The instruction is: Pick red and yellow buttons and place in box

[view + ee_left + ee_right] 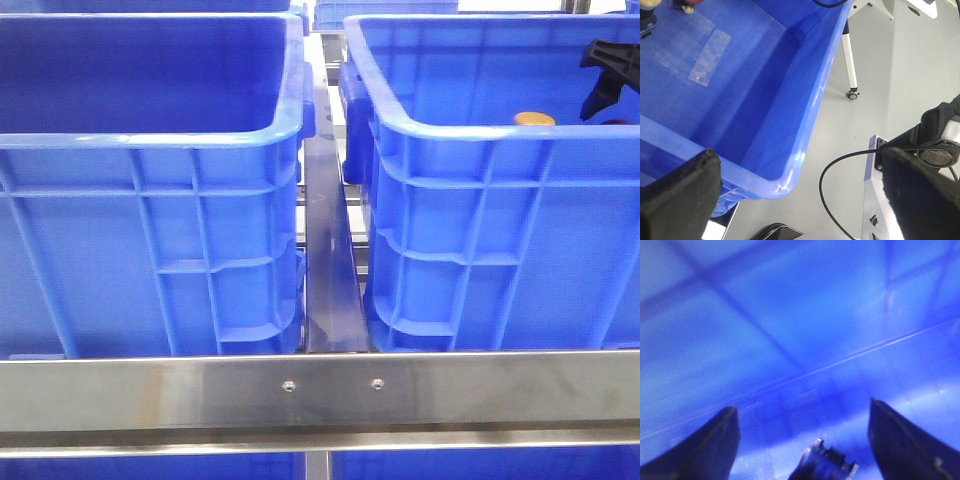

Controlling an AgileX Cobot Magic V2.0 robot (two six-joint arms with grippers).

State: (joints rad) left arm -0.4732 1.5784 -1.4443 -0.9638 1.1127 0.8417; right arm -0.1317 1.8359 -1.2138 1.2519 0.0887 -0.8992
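Note:
An orange-yellow button (534,119) shows just over the near rim inside the right blue crate (470,230). My right gripper (610,75) is black, over that crate at the far right, beyond the button. In the right wrist view it (802,440) is open, fingers wide apart against the blurred blue crate wall. A blurred dark and metallic thing (822,464) lies low between the fingers; I cannot tell what it is. The left blue crate (150,220) shows nothing inside. My left gripper (800,210) is open and empty, over a crate's corner rim (785,182); it is out of the front view.
A steel rail (320,390) runs across in front of both crates, with a narrow gap (330,270) between them. In the left wrist view clear tape (707,57) is on the crate floor, small red and yellow bits (687,6) sit at the edge, and a black cable (827,200) hangs over grey floor.

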